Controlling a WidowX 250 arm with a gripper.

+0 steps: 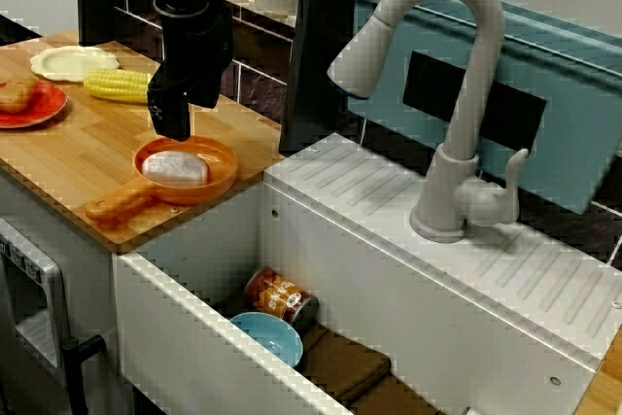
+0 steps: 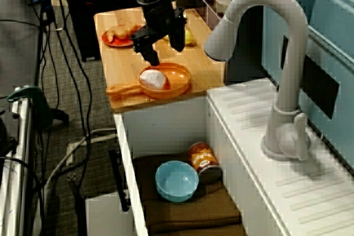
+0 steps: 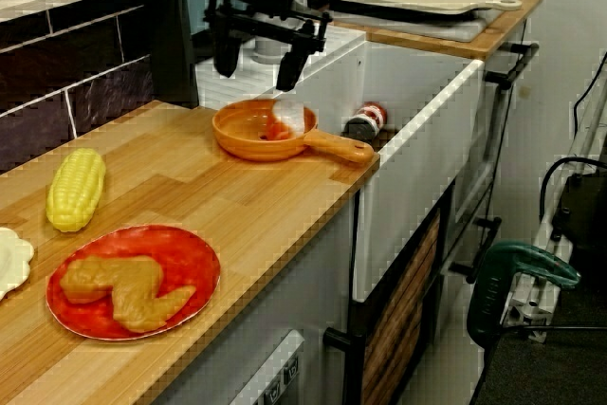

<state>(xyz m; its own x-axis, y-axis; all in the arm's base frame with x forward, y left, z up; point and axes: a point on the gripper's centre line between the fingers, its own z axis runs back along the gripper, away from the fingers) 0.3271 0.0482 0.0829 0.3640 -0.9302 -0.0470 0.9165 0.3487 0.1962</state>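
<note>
1. Wooden counter meets a white sink in a toy kitchen with dark tiles behind.
2. An orange pan sits on the counter's corner, just beside the sink. Its handle runs toward the front edge.
3. A white lump lies inside the pan. In the view along the counter it leans toward the sink-side rim.
4. The gripper hovers right above the pan, fingers spread wide with nothing between them. It touches neither lump nor pan, as far as the views show.
5. One finger hangs over the back rim rather than over the pan's hollow. A straight drop would likely strike that rim and tip or shove the pan.
6. The pan sits so near the corner that a sideways push could send it into the sink or off the front.
7. The lump looks smooth and rounded, so a pinch off its middle may squeeze it out.
8. Farther along the counter lie a corn cob, a red plate with browned food, and a pale plate.
9. Down in the sink are a blue bowl, a can and a brown cloth. The faucet stands well apart.
</note>
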